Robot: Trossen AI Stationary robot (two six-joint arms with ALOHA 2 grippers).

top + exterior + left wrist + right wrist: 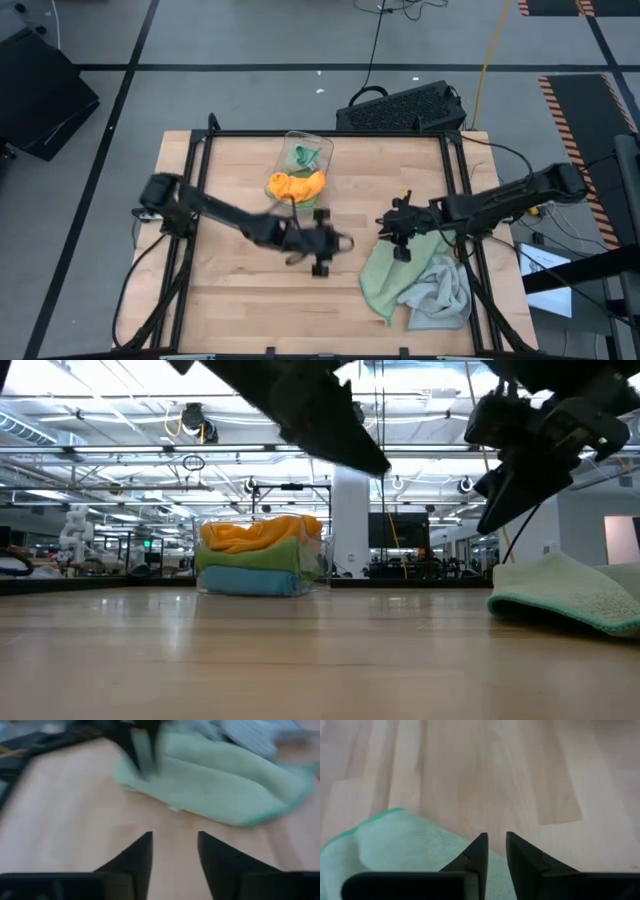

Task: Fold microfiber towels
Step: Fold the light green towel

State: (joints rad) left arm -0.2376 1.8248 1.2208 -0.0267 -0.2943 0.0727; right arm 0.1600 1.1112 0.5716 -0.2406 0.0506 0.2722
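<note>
My left gripper (335,243), jaws apart and empty, hovers mid-tabletop (230,300). My right gripper (398,238), jaws slightly apart, hangs over the sage towel (385,275); grey towel (440,295) beside it. Bin (300,165) holds folded towels.

table (250,300): I see pale wood boards, smooth with a soft sheen, grain and plank seams showing.
sage green towel (385,275): soft cloth, matt, with a fine nubbly weave and a brighter green stitched edge.
light grey towel (440,295): I read it as limp matt cloth, crumpled, partly lying over the sage one.
orange towel (296,185): matt, fluffy cloth, bunched at the top of the bin.
clear plastic bin (318,565): transparent, glossy plastic; from table height I see folded cloth layers through its wall.
left gripper (174,857): fingers look like dark, matt hard plastic, smooth-faced.
right gripper (496,852): same dark matt finish from my view.
table frame (195,170): black, matt metal bars.
</note>
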